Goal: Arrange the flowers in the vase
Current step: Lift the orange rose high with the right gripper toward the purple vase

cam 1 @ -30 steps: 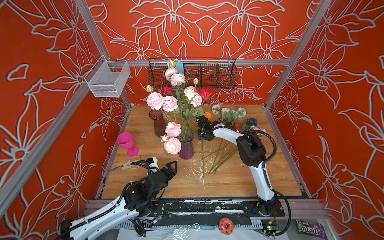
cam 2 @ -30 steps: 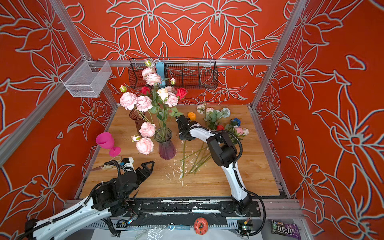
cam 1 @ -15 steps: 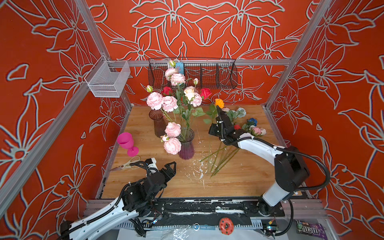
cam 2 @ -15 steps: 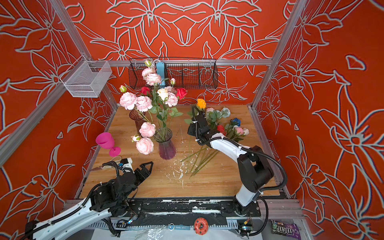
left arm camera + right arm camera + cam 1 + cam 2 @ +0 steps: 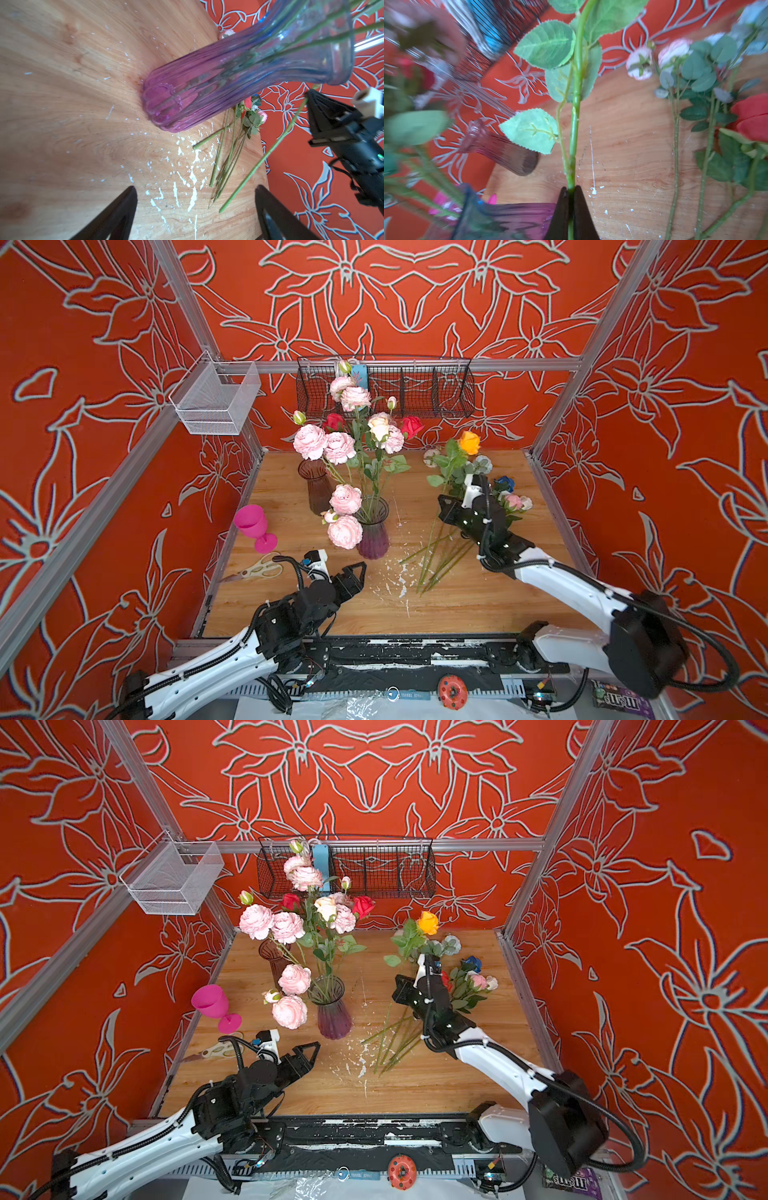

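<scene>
orange rose [image 5: 469,442] has come up off the table since 1 second ago, stem clenched in the right gripper [image 5: 572,190], at 2 o'clock from the purple vase [image 5: 372,531]. likely next: carry it over the rim. left gripper [image 5: 352,574] waits released at 7 o'clock.

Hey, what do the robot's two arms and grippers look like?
The left arm and right arm have white shells with bulky black joints. Black ribbed cables loop alongside them. The left gripper and right gripper are black with tapering pointed fingers.
</scene>
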{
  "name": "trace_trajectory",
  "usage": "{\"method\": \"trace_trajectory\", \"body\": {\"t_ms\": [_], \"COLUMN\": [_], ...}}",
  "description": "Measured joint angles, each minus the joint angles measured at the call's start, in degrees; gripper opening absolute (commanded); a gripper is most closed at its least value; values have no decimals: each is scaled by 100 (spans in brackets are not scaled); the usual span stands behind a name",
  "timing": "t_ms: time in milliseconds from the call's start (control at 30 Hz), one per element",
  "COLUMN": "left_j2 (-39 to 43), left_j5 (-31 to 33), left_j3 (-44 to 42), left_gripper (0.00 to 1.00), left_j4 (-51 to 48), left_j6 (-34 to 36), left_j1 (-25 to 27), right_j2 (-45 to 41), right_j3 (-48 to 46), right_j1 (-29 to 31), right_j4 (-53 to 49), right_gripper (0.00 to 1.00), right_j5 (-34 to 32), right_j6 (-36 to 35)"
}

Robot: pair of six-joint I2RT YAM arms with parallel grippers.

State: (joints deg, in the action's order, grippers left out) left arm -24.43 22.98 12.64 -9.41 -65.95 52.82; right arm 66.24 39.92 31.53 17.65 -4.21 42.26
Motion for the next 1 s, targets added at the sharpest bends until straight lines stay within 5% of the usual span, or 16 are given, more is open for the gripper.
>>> {"method": "trace_trajectory", "body": {"t_ms": [467, 1000], "left_j2": [-785, -1840], "left_j5": [142, 92], "left_j3": [-94, 459], "left_gripper": [88, 89], "left_j4": [334, 260], "left_j6": [-409, -387], "left_j1": [0, 0], "right_j2": [-3145, -3171], "right_j3": [-1550, -1803], "right_j1": [0, 0], "right_j4": [-219, 245], "right_gripper": [0, 0], "right_j5": [-852, -584], "right_j6": [-767, -1008]}}
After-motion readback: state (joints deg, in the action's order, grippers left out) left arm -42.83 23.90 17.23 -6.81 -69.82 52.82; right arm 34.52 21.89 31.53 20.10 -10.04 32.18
